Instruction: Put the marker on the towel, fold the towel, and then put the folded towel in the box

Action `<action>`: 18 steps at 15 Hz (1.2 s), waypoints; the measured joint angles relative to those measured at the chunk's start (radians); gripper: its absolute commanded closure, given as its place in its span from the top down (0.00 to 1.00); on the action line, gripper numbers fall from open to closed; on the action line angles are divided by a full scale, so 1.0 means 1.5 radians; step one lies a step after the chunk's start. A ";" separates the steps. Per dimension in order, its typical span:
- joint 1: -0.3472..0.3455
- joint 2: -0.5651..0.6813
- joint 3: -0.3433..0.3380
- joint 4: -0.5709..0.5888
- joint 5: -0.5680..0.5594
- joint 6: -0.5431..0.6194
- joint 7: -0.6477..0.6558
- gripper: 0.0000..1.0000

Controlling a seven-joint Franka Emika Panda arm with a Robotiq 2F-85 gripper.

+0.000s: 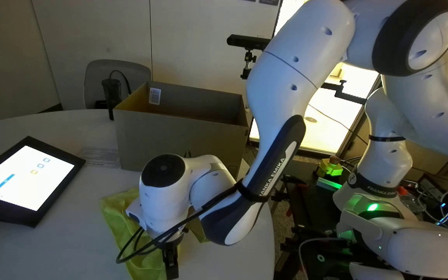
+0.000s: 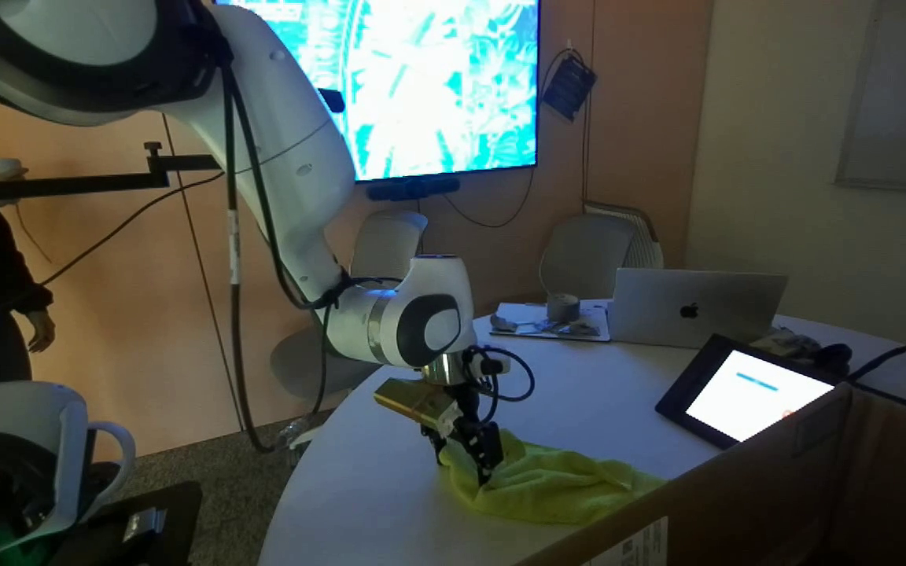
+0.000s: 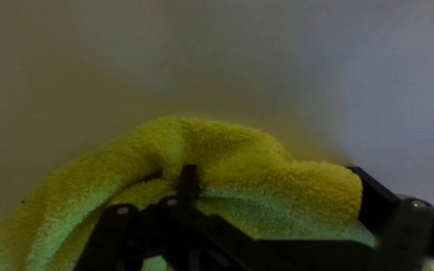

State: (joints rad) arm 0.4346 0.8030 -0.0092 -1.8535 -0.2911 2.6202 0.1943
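Note:
The yellow-green towel (image 1: 117, 217) lies rumpled on the white table; it also shows in an exterior view (image 2: 563, 487). My gripper (image 2: 462, 465) points down at one end of it, and it shows in an exterior view (image 1: 170, 266) too. In the wrist view the gripper's (image 3: 273, 177) black fingers stand wide apart, with a thick fold of the towel (image 3: 247, 150) between them, touching the right finger. The brown cardboard box (image 1: 177, 136) stands open on the table beside the towel; its rim (image 2: 736, 479) shows in an exterior view. The marker is hidden or out of view.
A dark-framed tablet (image 1: 29, 179) stands on the table near the box; it also shows in an exterior view (image 2: 752, 393). A laptop (image 2: 697, 306) and a tray with a tape roll (image 2: 563, 306) stand farther back. The table's curved edge is near the gripper.

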 measured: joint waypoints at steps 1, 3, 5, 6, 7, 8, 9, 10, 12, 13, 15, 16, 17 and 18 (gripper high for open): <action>0.001 0.000 0.000 0.000 0.000 0.000 0.000 0.57; 0.001 0.000 0.002 0.001 0.000 -0.001 0.001 0.43; -0.001 -0.004 0.003 0.001 0.001 -0.004 0.001 0.28; -0.004 -0.006 0.006 0.001 0.002 -0.007 -0.001 0.21; -0.009 -0.010 0.012 0.001 0.005 -0.014 -0.005 0.16; -0.016 -0.013 0.021 0.001 0.008 -0.024 -0.012 0.14; -0.024 -0.016 0.033 0.001 0.015 -0.037 -0.023 0.10; -0.032 -0.020 0.046 0.001 0.022 -0.050 -0.037 0.10; -0.044 -0.031 0.069 -0.001 0.030 -0.072 -0.062 0.14; -0.048 -0.037 0.079 -0.001 0.031 -0.082 -0.072 0.14; -0.049 -0.054 0.088 -0.002 0.031 -0.095 -0.082 0.17; -0.049 -0.062 0.090 -0.003 0.031 -0.099 -0.085 0.15; -0.049 -0.071 0.091 -0.003 0.031 -0.104 -0.086 0.17; -0.049 -0.079 0.091 -0.004 0.031 -0.108 -0.088 0.16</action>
State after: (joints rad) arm 0.3604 0.6845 0.1279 -1.8592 -0.2448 2.4587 0.0628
